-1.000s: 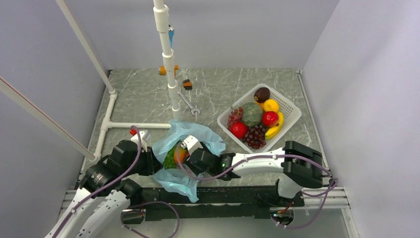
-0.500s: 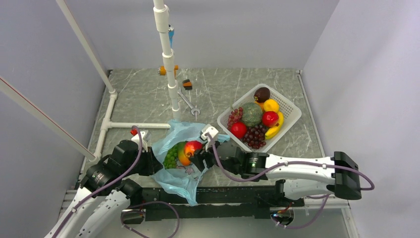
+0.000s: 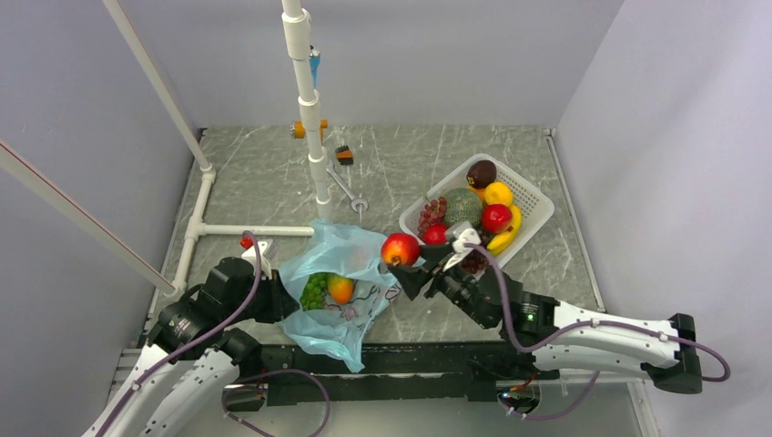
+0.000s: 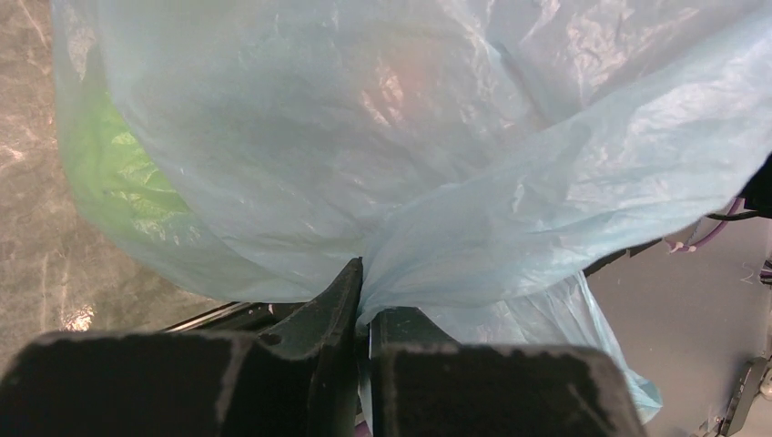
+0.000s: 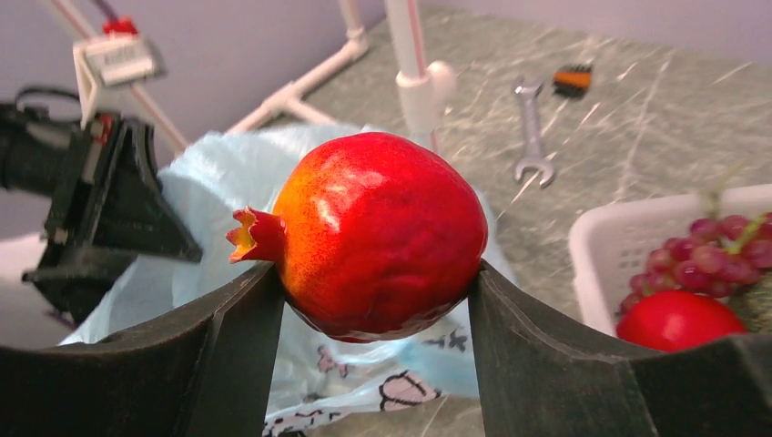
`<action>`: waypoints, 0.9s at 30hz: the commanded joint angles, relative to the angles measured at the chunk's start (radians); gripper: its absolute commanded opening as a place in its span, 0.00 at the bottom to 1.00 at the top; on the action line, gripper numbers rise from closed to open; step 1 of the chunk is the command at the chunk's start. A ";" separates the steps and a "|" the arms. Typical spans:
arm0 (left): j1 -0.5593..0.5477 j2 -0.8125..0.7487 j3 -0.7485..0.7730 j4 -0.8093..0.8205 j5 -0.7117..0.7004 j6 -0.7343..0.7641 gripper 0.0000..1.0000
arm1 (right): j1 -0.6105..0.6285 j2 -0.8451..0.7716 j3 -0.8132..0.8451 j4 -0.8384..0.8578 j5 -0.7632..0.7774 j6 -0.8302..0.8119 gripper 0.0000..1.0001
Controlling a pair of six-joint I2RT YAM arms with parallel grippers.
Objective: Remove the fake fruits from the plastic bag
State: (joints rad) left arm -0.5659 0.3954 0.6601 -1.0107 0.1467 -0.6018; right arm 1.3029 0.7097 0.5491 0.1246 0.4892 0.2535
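The red fruit (image 3: 401, 248) is clamped in the right end effector (image 3: 407, 264) at top-view centre, just right of the bag (image 3: 350, 248) containing grapes (image 3: 313, 291) and an orange fruit (image 3: 340, 289), whose left edge the left end effector (image 4: 366, 305) pinches, with the basket (image 3: 539, 206) upper right on the desk (image 3: 264, 182).
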 commanded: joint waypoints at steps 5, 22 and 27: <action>0.004 0.002 0.001 0.026 0.017 0.016 0.11 | -0.014 -0.162 0.011 0.033 0.161 -0.107 0.00; 0.003 -0.005 0.001 0.026 0.021 0.018 0.11 | -0.481 0.126 0.163 -0.489 0.446 0.506 0.00; 0.004 -0.013 0.001 0.027 0.023 0.020 0.11 | -0.601 0.201 0.145 -0.660 0.301 0.700 0.00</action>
State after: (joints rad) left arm -0.5659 0.3943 0.6601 -1.0111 0.1535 -0.5980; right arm 0.7475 0.8928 0.6758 -0.3740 0.8795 0.7521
